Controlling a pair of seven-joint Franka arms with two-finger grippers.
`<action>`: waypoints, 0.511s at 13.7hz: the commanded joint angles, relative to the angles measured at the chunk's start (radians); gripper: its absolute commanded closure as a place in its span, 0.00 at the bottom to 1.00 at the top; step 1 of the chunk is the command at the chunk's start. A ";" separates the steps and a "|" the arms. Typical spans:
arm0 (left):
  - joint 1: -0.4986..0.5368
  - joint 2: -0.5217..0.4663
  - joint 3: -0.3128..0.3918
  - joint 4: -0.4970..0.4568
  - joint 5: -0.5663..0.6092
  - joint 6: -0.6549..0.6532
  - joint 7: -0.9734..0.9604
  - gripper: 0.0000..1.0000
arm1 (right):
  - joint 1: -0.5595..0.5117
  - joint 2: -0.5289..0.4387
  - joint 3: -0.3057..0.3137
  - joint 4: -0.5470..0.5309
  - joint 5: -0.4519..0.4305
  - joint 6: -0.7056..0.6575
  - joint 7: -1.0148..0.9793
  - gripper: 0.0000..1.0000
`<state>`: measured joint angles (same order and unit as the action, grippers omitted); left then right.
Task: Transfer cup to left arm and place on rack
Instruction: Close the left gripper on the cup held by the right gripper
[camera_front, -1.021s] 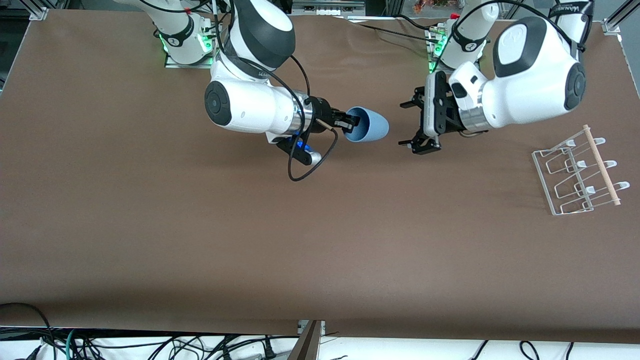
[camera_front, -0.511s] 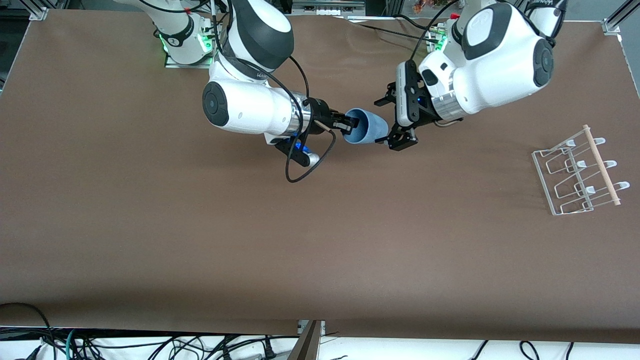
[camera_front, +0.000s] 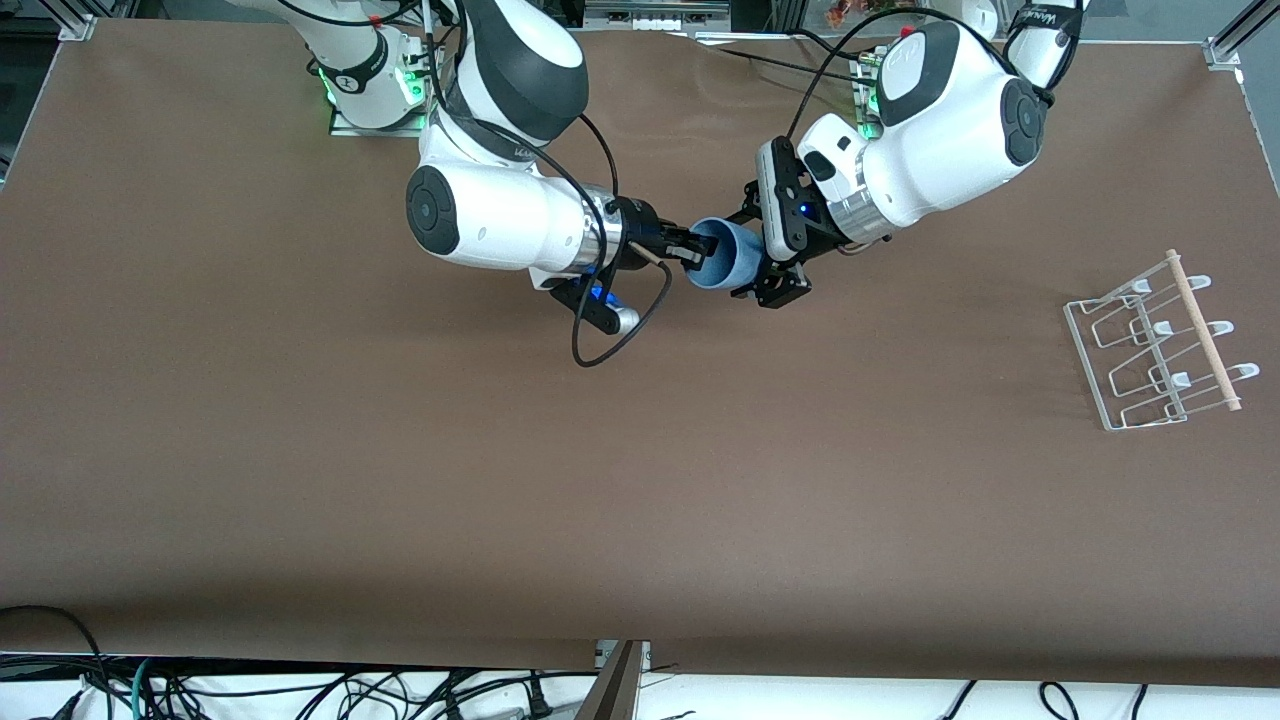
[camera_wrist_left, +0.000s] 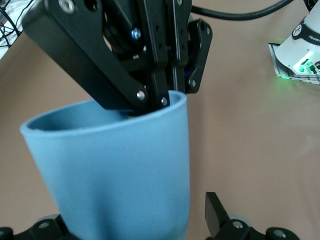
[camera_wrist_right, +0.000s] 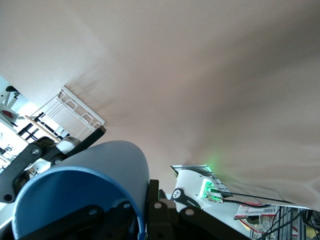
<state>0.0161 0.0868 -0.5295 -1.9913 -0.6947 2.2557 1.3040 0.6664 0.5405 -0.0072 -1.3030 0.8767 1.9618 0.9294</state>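
The light-blue cup (camera_front: 735, 265) hangs on its side in the air over the table's middle, toward the robots' bases. My right gripper (camera_front: 700, 245) is shut on the cup's rim, one finger inside and one outside; this also shows in the right wrist view (camera_wrist_right: 145, 212). My left gripper (camera_front: 757, 255) is open, and its fingers straddle the cup's closed end. In the left wrist view the cup (camera_wrist_left: 120, 170) fills the space between my fingers, with a gap to one fingertip (camera_wrist_left: 217, 212). The rack (camera_front: 1160, 345) stands at the left arm's end of the table.
The brown table (camera_front: 500, 480) carries only the rack. The arm bases with green lights (camera_front: 375, 85) stand along the edge farthest from the front camera. Cables lie off the table's edge nearest that camera (camera_front: 300, 690).
My left arm has swung toward the cup, and its open fingers have come around the cup's closed end. My right arm has held the cup nearly still.
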 joint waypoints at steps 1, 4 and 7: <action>0.005 0.004 -0.041 -0.015 -0.029 0.051 0.009 0.08 | -0.004 -0.001 0.006 0.022 0.030 0.015 0.005 1.00; 0.002 0.005 -0.073 -0.011 -0.065 0.074 -0.040 0.36 | -0.004 -0.001 0.006 0.022 0.030 0.015 0.008 1.00; 0.002 0.010 -0.073 -0.006 -0.063 0.084 -0.046 0.87 | -0.005 -0.001 0.003 0.021 0.073 0.014 0.006 0.74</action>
<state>0.0247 0.0918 -0.5613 -1.9965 -0.7065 2.3271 1.2488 0.6566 0.5354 -0.0113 -1.3030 0.8874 1.9430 0.9362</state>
